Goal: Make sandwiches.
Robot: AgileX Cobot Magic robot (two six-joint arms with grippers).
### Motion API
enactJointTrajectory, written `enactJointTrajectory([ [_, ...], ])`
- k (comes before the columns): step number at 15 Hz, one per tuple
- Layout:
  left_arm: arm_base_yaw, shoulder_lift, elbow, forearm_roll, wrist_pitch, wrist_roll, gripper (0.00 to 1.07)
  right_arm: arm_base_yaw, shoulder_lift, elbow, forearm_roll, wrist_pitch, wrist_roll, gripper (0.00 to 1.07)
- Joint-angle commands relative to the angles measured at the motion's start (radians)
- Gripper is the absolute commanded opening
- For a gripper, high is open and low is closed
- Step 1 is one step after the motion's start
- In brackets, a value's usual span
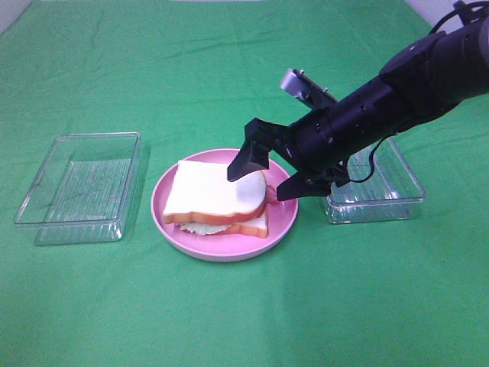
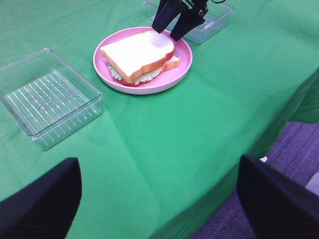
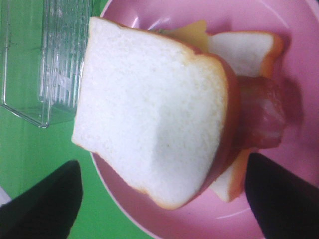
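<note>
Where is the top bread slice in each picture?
Exterior high: the white top bread slice with orange-brown crust lies centre, on the stack.
Left wrist: upper middle.
Right wrist: it fills the centre.
Shared landmark: the round pink plate beneath it.

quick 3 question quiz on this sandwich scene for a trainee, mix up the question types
1. True or false: the sandwich lies on the pink plate.
2. How many clear trays are on the green cloth?
3. The right gripper is: A) shut on the top slice B) open above the sandwich C) inside a tray.

Key: 1 true. 2 two, the left tray and the right tray. 3 B.
</note>
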Motion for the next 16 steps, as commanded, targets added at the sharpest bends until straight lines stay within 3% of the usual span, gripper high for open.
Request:
enactJointTrajectory([
  [1, -0.002, -0.022, 0.003, 0.001, -0.005, -0.005, 0.80, 0.000, -0.090, 0.003, -0.226, 0.017, 0.131, 0.85],
  [8, -0.002, -0.022, 0.003, 0.001, -0.005, -0.005, 0.80, 0.000, -0.463, 0.003, -0.800, 0.250, 0.454, 0.84],
  [10, -0.002, -0.022, 0.003, 0.001, -0.005, -0.005, 0.80, 0.000, -0.609, 0.016, -0.873, 0.318, 0.487, 0.84],
  [11, -0.002, -0.022, 0.003, 0.001, -0.005, -0.005, 0.80, 0.000, -0.774, 0.084, -0.895, 0.341, 0.488, 0.84],
  [16, -0.002, -0.022, 0.003, 0.002, -0.005, -0.002, 0.80, 0.000, -1.185, 0.372, -0.896, 0.391, 0.488, 0.84],
])
